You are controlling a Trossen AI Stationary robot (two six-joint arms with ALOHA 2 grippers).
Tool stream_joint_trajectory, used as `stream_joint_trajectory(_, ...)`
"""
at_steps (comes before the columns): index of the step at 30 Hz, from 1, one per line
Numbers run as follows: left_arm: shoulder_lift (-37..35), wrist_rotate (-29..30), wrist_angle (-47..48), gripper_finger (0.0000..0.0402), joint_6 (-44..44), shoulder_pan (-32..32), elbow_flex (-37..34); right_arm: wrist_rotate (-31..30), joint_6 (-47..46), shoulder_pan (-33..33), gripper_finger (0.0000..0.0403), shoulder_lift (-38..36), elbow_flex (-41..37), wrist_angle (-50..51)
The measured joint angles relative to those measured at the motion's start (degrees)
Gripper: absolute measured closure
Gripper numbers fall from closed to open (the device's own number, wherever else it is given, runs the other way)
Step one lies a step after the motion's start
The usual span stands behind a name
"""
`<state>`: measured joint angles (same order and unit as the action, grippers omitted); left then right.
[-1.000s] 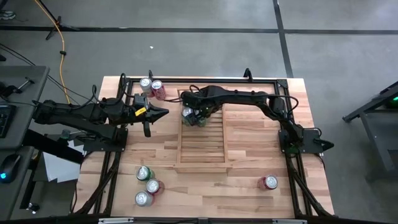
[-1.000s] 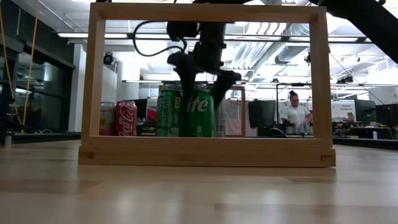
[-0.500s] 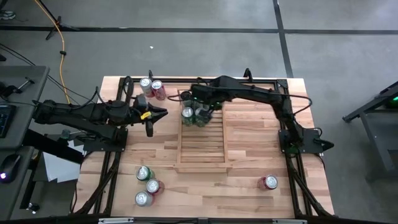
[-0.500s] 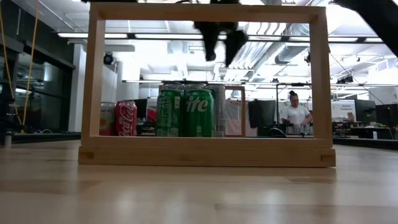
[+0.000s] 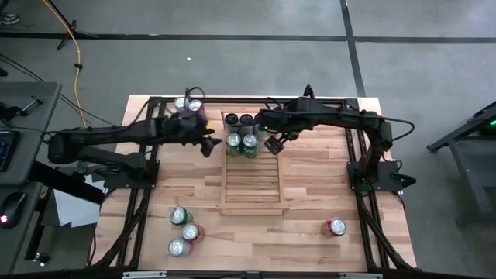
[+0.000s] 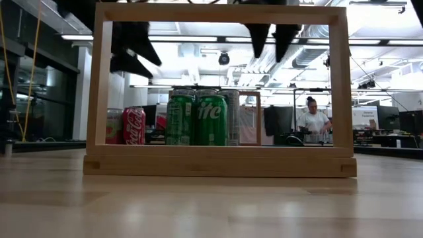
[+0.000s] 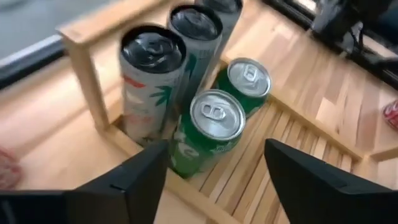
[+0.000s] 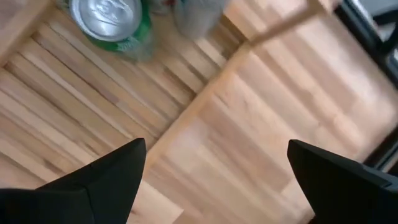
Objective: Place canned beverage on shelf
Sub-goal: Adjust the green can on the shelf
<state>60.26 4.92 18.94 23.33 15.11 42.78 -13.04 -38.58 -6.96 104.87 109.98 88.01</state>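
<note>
From above, five cans stand at the far end of the light-wood slatted shelf (image 5: 249, 167): three dark-topped tall cans (image 5: 239, 121) behind two green soda cans (image 5: 241, 144), so that much looks done, while two cans (image 5: 188, 106) wait by the far left corner, three more (image 5: 183, 230) near the front left and one red can (image 5: 335, 227) at front right. Level across the table, the green cans show through the shelf's end frame, both arms up above. At the wrists, the left gripper (image 7: 214, 180) hangs spread and empty beside the stocked cans, and the right gripper (image 8: 214, 177) gapes wide over the shelf's right rail, holding nothing.
</note>
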Motion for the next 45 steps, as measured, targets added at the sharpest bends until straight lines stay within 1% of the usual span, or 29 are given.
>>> stream_joint_trajectory(2, 2.9, -3.8, -2.2, 0.0124, -0.3, 1.6, 0.0, 0.8, -2.3, 0.0, 0.0025, -1.3, -2.2, -0.6)
stream_joint_trajectory(4, 5.4, -6.0, -4.7, 0.0117, -0.3, 2.3, 0.0, 1.9, -4.3, 0.1, 0.0025, -2.7, -4.2, -1.1)
stream_joint_trajectory(7, 7.8, -6.1, -7.2, 0.0116, 0.4, 2.6, 0.0, 3.2, -7.1, 0.2, 0.0025, -4.5, -6.8, -2.0)
stream_joint_trajectory(12, 10.1, -5.2, -8.7, 0.0118, 3.0, 2.2, 0.0, 5.2, -10.6, 0.4, 0.0025, -5.6, -9.8, -2.7)
stream_joint_trajectory(16, 12.2, 0.3, -9.0, 0.0119, 2.8, 1.0, 0.0, 6.7, -10.9, 0.3, 0.0025, -5.6, -11.5, -4.0)
stream_joint_trajectory(18, 13.1, 1.6, -9.1, 0.0119, 1.7, 0.4, 0.0, 7.6, -11.0, 0.4, 0.0025, -5.6, -11.9, -5.1)
stream_joint_trajectory(23, 15.2, 1.6, -10.9, 0.0119, -1.7, -1.6, 0.0, 7.6, -10.9, 0.4, 0.0025, -5.6, -12.0, -6.3)
stream_joint_trajectory(26, 16.4, 2.1, -14.9, 0.0119, -4.5, -2.6, -1.1, 7.5, -10.9, 0.4, 0.0025, -5.6, -12.0, -6.5)
stream_joint_trajectory(28, 17.0, 2.1, -18.7, 0.0119, -4.9, -2.9, -2.9, 7.4, -10.7, 0.4, 0.0025, -5.6, -12.0, -6.7)
stream_joint_trajectory(33, 17.1, 3.9, -23.1, 0.0119, -3.3, -3.0, -6.5, 7.3, -10.7, 0.4, 0.0025, -5.6, -12.0, -7.5)
stream_joint_trajectory(41, 17.1, 3.3, -24.0, 0.0119, -7.6, -3.6, -7.4, 7.0, -10.5, 0.4, 0.0025, -5.6, -12.0, -11.6)
stream_joint_trajectory(45, 16.7, 3.2, -23.2, 0.0119, -8.5, -4.1, -7.4, 7.0, -11.2, 0.4, 0.0025, -5.4, -11.9, -16.9)
